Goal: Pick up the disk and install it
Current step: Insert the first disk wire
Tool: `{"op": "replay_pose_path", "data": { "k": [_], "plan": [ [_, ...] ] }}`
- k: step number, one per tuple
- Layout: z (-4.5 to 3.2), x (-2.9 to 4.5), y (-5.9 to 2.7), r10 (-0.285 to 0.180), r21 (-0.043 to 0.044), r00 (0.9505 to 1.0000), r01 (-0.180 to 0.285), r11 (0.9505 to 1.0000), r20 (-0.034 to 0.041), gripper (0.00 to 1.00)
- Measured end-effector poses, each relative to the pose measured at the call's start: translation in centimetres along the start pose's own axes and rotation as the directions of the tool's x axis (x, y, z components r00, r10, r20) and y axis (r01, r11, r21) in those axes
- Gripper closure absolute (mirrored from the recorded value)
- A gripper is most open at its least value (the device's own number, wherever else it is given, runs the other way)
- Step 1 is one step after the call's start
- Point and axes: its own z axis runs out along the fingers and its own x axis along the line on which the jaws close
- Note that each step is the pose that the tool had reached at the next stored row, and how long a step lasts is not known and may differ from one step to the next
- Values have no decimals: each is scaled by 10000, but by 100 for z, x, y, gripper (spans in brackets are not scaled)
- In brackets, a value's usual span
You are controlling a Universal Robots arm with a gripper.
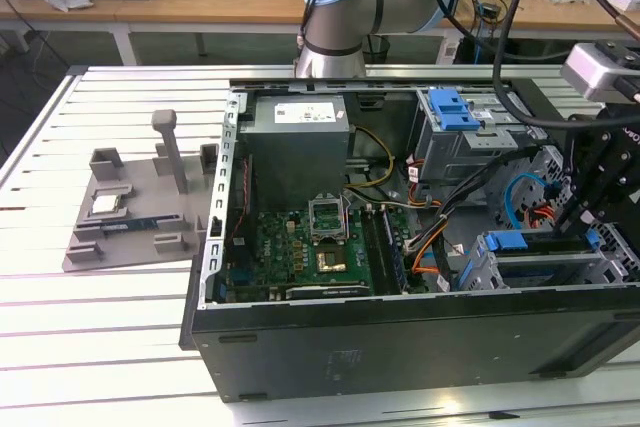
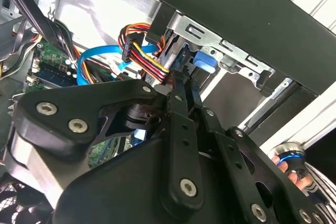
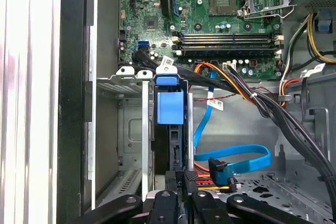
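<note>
One open computer case (image 1: 400, 327) lay on the slatted table (image 1: 90, 337), with the disk (image 3: 175, 156) standing on edge in the lower drive cage (image 3: 131, 129) near the case wall. The gripper (image 3: 181, 192) had its fingers (image 2: 181, 129) nearly closed at the disk's rear edge.

Your slatted metal table (image 1: 90, 347) carries the open computer case (image 1: 400, 332) and a grey fixture tray (image 1: 135, 209) beside it.

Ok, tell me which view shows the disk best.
The first wrist view: the disk stands edge-on in the drive cage, its blue bracket facing the camera. The exterior view shows the bracket's top edge from afar; the second wrist view catches a blue bit beyond the tool.
</note>
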Motion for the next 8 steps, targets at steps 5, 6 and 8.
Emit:
{"op": "replay_pose_path", "data": {
  "k": [5, 6, 8],
  "plan": [
    [40, -1, -3, -2, -1, 10000, 2, 10000, 34, 83],
    [51, -1, -3, -2, 0, 10000, 2, 10000, 37, 83],
    [78, -3, -5, -2, -2, 10000, 2, 10000, 28, 83]
  ]
}}
